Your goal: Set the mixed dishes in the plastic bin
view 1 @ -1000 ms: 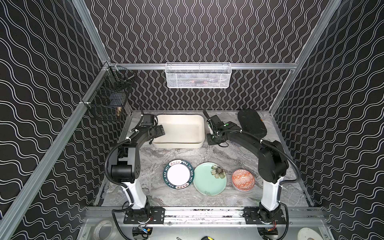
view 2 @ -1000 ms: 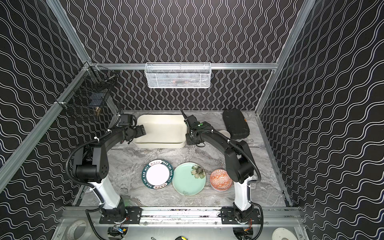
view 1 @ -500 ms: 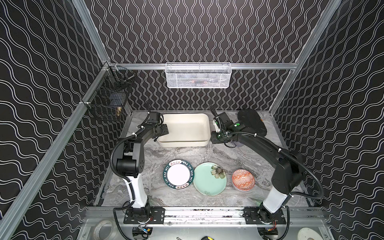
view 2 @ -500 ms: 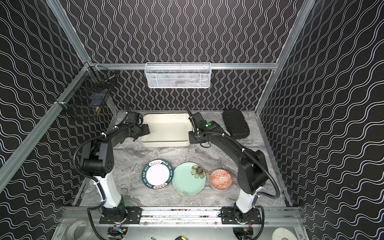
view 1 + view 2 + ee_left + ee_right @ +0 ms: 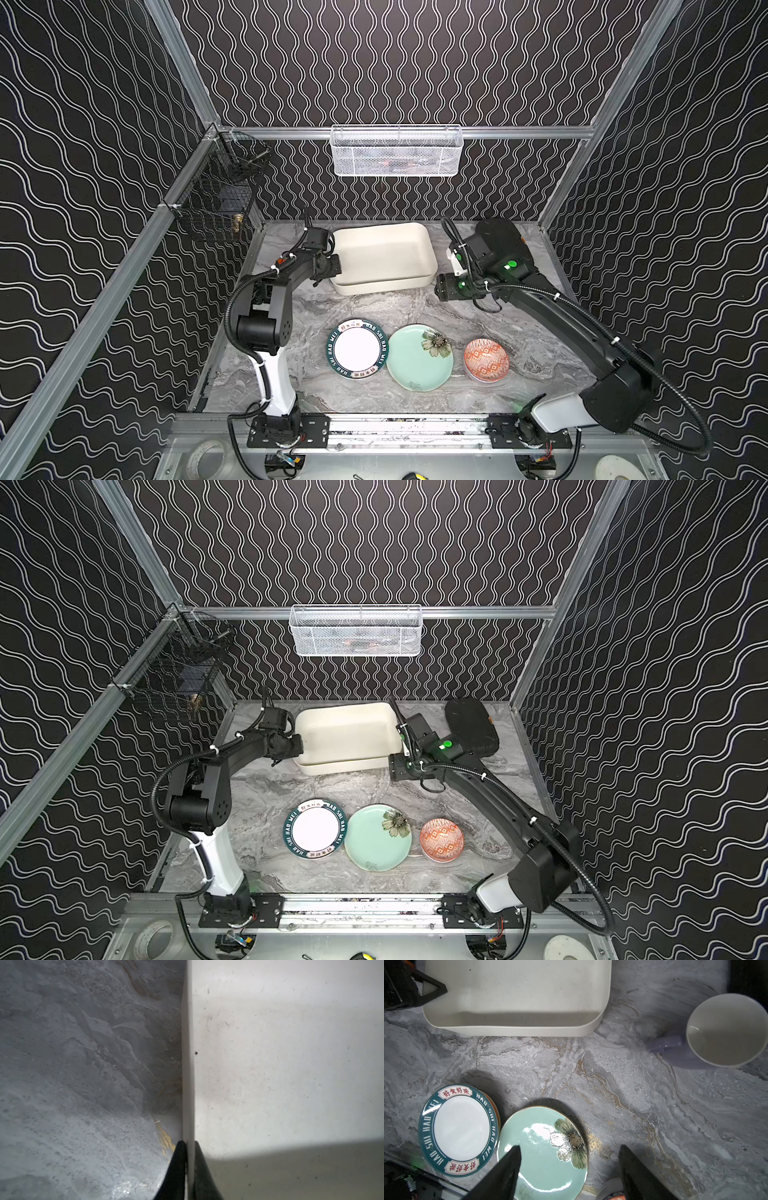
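Pinching the bin's (image 5: 382,249) left wall, left gripper (image 5: 188,1145) anchors it; right gripper (image 5: 569,1147), spread empty, hangs nearest the mint plate (image 5: 542,1157) lying baseward.

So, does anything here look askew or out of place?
Yes, the bin: in both top views it sits turned, its sides not parallel to the back edge of the table. The left gripper is shut on its side wall. Nothing looks broken or spilled.
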